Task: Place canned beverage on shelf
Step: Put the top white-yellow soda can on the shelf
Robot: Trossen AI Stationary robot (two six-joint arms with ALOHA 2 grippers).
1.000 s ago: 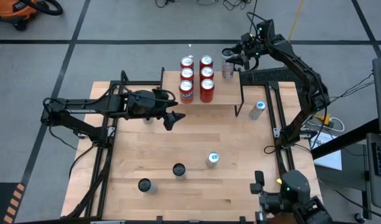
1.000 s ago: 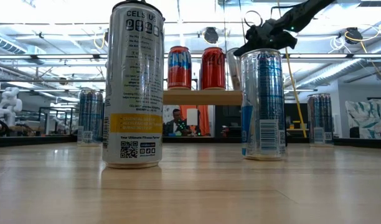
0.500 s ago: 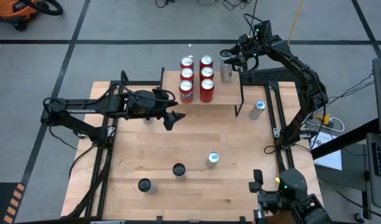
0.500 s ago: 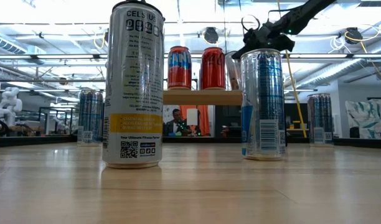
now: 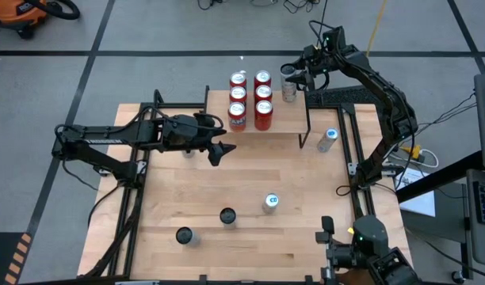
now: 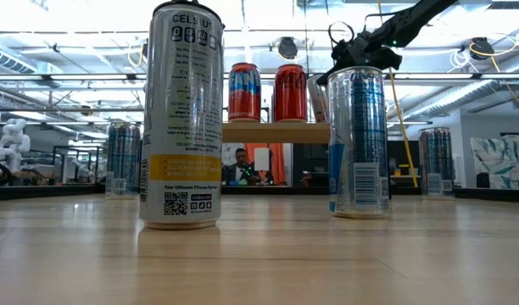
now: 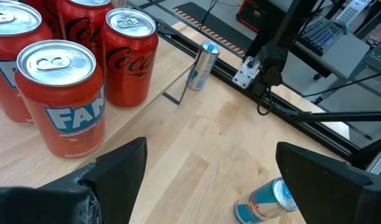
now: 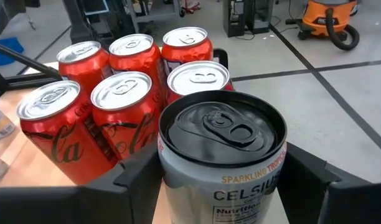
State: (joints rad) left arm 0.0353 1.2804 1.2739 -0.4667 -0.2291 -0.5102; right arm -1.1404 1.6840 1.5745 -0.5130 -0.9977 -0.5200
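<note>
Red cans (image 5: 250, 96), six, on shelf (image 5: 286, 119); Celsius can (image 8: 220, 152) clamped in right end effector (image 5: 294, 79) beside them; left end effector (image 5: 223, 148) apart, over tabletop (image 5: 250, 237).

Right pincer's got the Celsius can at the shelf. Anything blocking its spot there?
Nothing visible. The right pincer holds the Celsius can at the shelf's far right end. The six red cans stand in two rows just beside it, close but not in its way.

You are looking at a robotics lab or workshop: a grey concrete floor (image 5: 147, 32) with dark taped lines, an orange shop vacuum (image 5: 24, 14) at upper left, loose cables (image 5: 294, 6) along the top, and exposed ceiling ducts (image 6: 81, 51) across the low view.
</note>
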